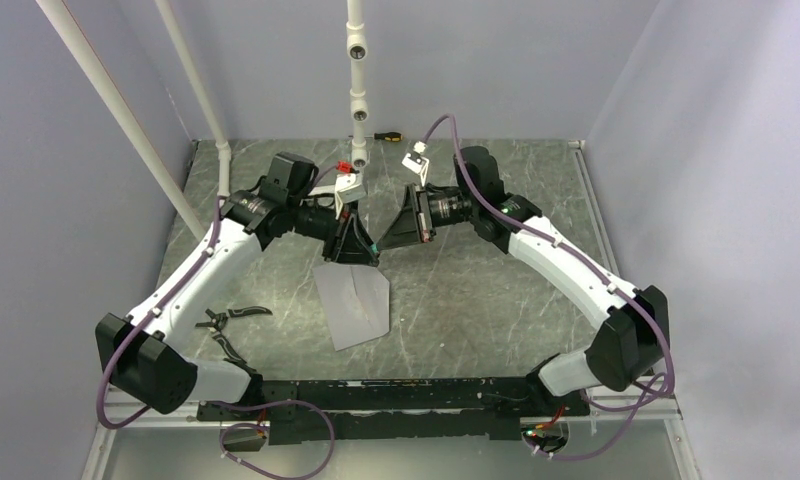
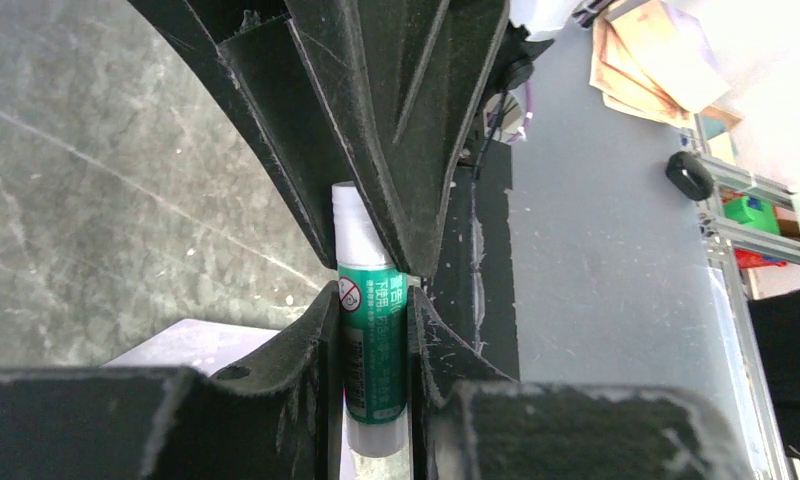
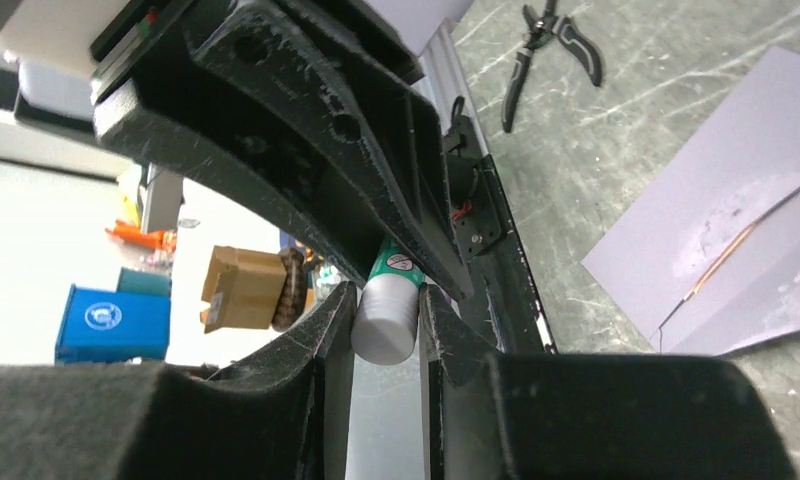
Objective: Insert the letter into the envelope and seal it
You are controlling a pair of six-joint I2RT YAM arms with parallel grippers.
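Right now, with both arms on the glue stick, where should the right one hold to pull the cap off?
On the white cap itself, coming in end-on, opposite the left gripper. The left jaws clamp the glue stick round its green body, so the smooth white end sticks out. The right gripper is shut there now, in line with the stick.

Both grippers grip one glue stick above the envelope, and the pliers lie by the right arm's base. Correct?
Not quite. The pliers lie by the left arm's base, as the top view shows. The rest holds: the left gripper and the right gripper both grip the glue stick above the envelope.
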